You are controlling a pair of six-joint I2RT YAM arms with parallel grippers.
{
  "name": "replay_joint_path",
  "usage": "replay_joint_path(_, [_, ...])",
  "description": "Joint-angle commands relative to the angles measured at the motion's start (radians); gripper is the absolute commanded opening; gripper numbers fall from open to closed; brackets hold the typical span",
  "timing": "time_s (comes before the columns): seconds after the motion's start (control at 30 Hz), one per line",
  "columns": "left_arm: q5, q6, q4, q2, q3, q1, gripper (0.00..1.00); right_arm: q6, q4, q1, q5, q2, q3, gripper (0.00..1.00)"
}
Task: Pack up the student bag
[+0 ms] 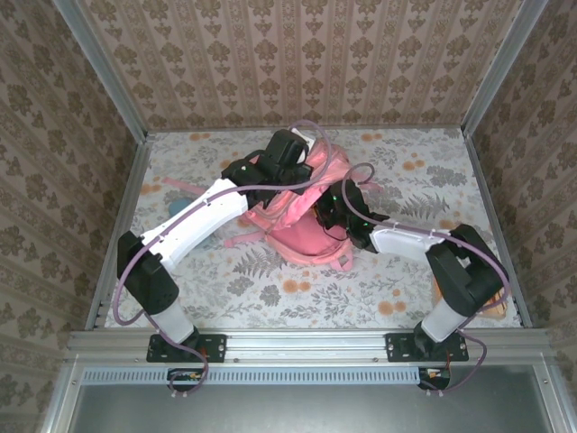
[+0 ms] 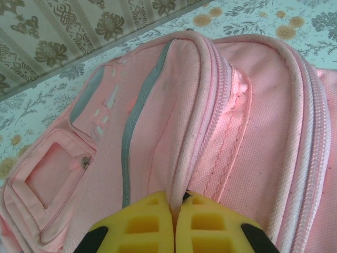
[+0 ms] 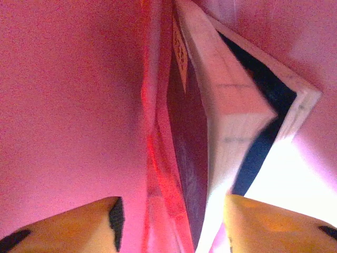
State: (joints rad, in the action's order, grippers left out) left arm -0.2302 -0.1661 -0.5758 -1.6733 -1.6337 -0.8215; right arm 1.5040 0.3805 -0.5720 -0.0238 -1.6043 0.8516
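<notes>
The student bag (image 1: pixel 306 236), a soft pink backpack, lies in the middle of the table. My left gripper (image 1: pixel 287 152) is at its far end. In the left wrist view that gripper (image 2: pixel 175 203) is shut on the pale piped rim of the bag (image 2: pixel 158 132), beside the zip. My right gripper (image 1: pixel 330 216) reaches into the bag from the right. In the right wrist view it (image 3: pixel 171 211) stands open inside the pink lining (image 3: pixel 68 105). A dark blue book (image 3: pixel 231 105) with white pages sits upright between the jaws, clear of the left finger.
A flowered cloth (image 1: pixel 406 171) covers the table, with wallpapered walls on three sides. A small teal case (image 1: pixel 183 206) lies at the left, partly under my left arm. The bag's thin pink straps (image 1: pixel 242 239) trail toward the left side.
</notes>
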Motion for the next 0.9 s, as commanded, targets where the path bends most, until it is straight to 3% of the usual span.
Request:
replay_joint_path(0.0, [-0.015, -0.041, 0.107, 0.078, -0.004, 0.021, 0.01, 0.04, -0.149, 0.007, -0.019, 0.088, -0.02, 0.47])
replay_joint_path(0.27, [-0.015, -0.035, 0.111, 0.078, 0.011, 0.037, 0.01, 0.031, -0.295, 0.012, -0.053, 0.206, -0.065, 0.38])
replay_joint_path(0.43, [-0.019, 0.015, 0.124, 0.071, 0.048, 0.063, 0.0, -0.075, -0.439, 0.011, -0.036, 0.354, -0.1, 0.3])
replay_joint_path(0.63, [0.091, 0.051, 0.131, 0.039, 0.119, 0.11, 0.02, -0.271, -0.727, 0.016, 0.078, 0.541, -0.12, 0.37])
replay_joint_path(0.73, [0.17, 0.035, 0.144, 0.051, 0.166, 0.111, 0.15, -0.4, -0.891, 0.04, 0.168, 0.59, -0.08, 0.49])
replay_joint_path(0.87, [0.182, -0.044, 0.18, 0.096, 0.233, 0.114, 0.58, -0.558, -1.064, 0.138, 0.242, 0.618, -0.033, 0.74])
